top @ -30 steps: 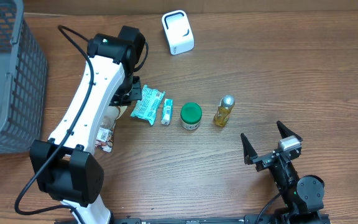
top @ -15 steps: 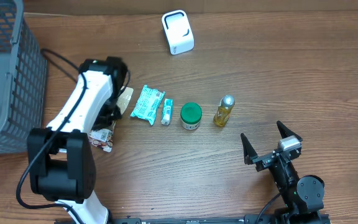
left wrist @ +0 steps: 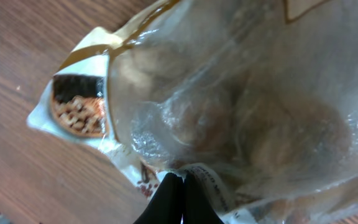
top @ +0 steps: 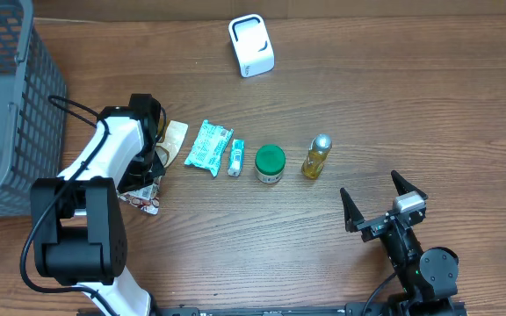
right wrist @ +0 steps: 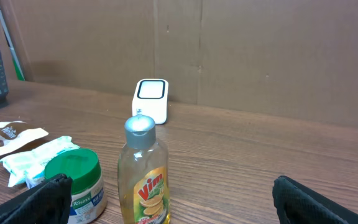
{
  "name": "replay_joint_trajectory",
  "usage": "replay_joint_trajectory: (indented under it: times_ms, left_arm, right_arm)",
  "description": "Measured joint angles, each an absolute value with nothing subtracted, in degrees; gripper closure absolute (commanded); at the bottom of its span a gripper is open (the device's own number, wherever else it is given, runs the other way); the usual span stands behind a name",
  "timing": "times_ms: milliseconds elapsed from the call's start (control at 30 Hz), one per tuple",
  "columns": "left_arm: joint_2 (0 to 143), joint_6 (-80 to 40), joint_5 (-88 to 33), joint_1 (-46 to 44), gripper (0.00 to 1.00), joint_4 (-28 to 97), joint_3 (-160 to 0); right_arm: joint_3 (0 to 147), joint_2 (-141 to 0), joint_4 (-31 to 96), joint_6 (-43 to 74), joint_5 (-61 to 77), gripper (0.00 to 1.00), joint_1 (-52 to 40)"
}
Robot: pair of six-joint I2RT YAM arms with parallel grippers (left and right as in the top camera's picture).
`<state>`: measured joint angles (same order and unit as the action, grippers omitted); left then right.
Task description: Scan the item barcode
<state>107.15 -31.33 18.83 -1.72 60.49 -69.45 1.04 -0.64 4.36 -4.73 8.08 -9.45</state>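
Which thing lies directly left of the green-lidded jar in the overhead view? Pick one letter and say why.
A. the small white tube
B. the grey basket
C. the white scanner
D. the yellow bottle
A: the small white tube lies just left of the green-lidded jar, between it and the teal packet.

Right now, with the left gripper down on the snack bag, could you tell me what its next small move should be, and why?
Probably opening its jaws to take hold of the bag. The left gripper looks shut but not yet holding the snack bag, and the white scanner stands well away at the back, so the bag should be gripped before it is carried over.
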Motion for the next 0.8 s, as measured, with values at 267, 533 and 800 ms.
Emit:
replay_joint_trajectory:
  times_ms: [267, 533, 800]
  left_arm:
    - [107.2, -29.6, 18.2, -1.7, 0.96, 55.3, -69.3]
    - [107.2, -23.7, 16.5, -1.7, 0.96, 47.3, -69.3]
    - [107.2, -19.7, 12.6, -1.7, 0.95, 54.8, -73.0]
  right_arm:
    - [1.0, -0.6, 4.3, -4.7, 8.1, 0.00, -9.5]
    - [1.0, -0.6, 4.4, -4.7, 8.1, 0.00, -9.5]
    - [1.0, -0.6, 4.4, -4.7, 8.1, 0.00, -9.5]
